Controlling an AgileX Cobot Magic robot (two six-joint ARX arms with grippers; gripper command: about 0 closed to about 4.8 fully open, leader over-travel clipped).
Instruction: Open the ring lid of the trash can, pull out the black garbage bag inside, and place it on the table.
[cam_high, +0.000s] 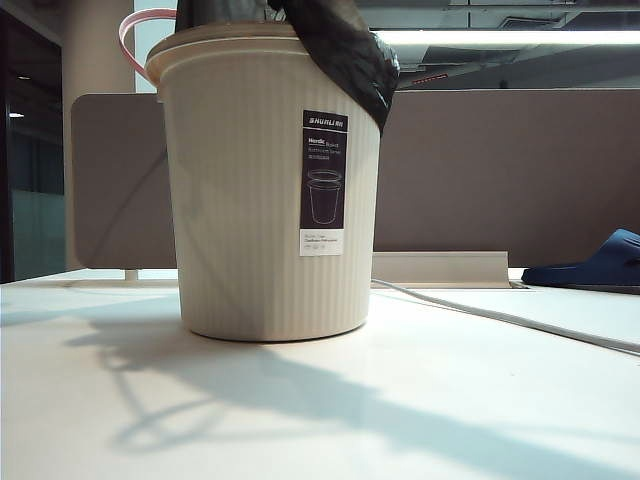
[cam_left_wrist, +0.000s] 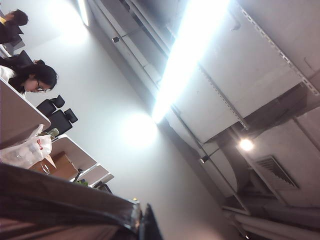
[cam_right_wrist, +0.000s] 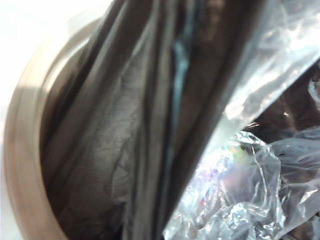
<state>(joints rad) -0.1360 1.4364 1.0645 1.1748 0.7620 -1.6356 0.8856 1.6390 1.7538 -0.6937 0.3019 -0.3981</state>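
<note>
Neither gripper showed in any view; both jaws were closed, their contents unseen. The right wrist hung close over the black bag (cam_right_wrist: 125, 150) inside the can (cam_high: 270, 200), the bag spilling over its one-o'clock rim.

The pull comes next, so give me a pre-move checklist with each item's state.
1. ring lid lifted off the trash can rim: ok.
2. black garbage bag out of the can: not ok, only part of it is drawn up above the rim.
3. Right end effector, at the can's mouth, shut; hold on the bag: cannot tell, fingers unseen.
4. Left end effector, shut, camera facing the ceiling; what it holds: cannot tell.
5. Can upright on the table: ok.
</note>
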